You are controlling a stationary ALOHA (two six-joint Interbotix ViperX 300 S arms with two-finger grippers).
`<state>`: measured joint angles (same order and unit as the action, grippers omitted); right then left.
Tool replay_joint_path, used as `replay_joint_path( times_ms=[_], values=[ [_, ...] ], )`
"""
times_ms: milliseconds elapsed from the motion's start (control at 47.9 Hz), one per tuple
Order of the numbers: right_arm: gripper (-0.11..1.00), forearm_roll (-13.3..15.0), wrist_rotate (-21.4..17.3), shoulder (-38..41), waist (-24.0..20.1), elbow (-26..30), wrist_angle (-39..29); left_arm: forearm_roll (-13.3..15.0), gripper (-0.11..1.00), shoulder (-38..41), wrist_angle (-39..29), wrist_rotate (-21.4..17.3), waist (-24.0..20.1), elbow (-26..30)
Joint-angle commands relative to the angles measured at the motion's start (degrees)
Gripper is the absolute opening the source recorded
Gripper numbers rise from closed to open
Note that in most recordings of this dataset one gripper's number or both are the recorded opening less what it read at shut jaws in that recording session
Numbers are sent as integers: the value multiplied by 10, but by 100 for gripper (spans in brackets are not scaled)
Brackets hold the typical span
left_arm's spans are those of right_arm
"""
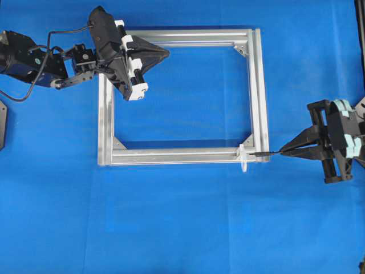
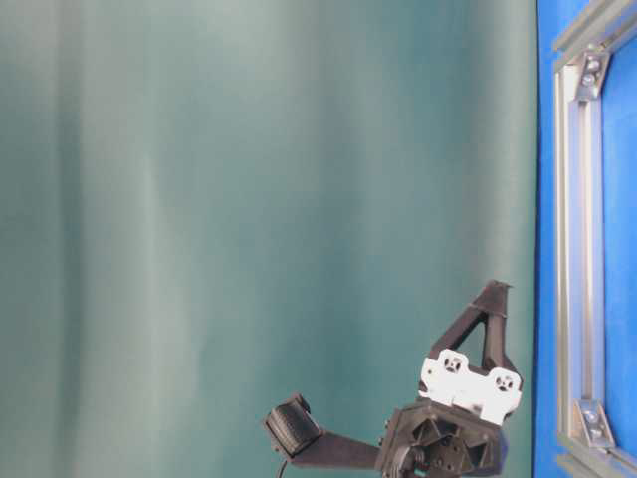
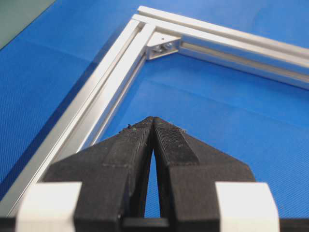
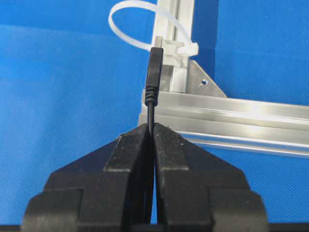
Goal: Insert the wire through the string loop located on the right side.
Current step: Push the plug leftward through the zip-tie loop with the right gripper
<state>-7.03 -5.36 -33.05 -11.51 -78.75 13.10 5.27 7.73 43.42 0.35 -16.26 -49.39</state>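
Presently the right hand point(image 4: 151, 129) is clamped on the wire point(image 4: 151, 108), its jaws pressed together just behind the plug point(image 4: 154, 72), which stands clear ahead of the fingertips. In the overhead view this hand point(image 1: 283, 152) sits off the frame's point(image 1: 182, 155) lower right corner, with the plug tip close beside that corner. The string loop point(image 4: 140, 24) stands on the frame rail at the same corner, a thin white hoop fixed by a small white clasp point(image 4: 181, 48).

The wire's long axis runs straight out along the hand's line, plug tip leading toward the frame. The loop's opening lies about dead ahead of the tip in the wrist view.

Risk: advanced off the present line, the tip could strike the clasp or the rail end and miss the opening; the short free length could then bend or slip in the grip. A push on the loop itself could fold it flat.

The left hand point(image 3: 153, 126) is closed and empty, above the blue bench point(image 1: 182, 228) inside the frame's far left corner.
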Motion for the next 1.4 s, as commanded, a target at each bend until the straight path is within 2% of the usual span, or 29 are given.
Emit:
replay_joint_path(
  times_ms=[0,397,877,1106,1378],
  values=[
    [-3,1,0,0,1,8,5,-1,0,-17,6,1,0,6],
    [-3,-1,-4,9,1,10,29,-2,0,-17,6,1,1,7],
    [-3,-2,-4,143,1,60,128,-2,0,-17,6,0,1,7],
    [-3,-3,-4,196,1,101,137,-2,0,-17,6,0,1,6],
    [-3,-3,-4,205,1,107,139,-2,0,-17,11,1,1,7]
  ],
)
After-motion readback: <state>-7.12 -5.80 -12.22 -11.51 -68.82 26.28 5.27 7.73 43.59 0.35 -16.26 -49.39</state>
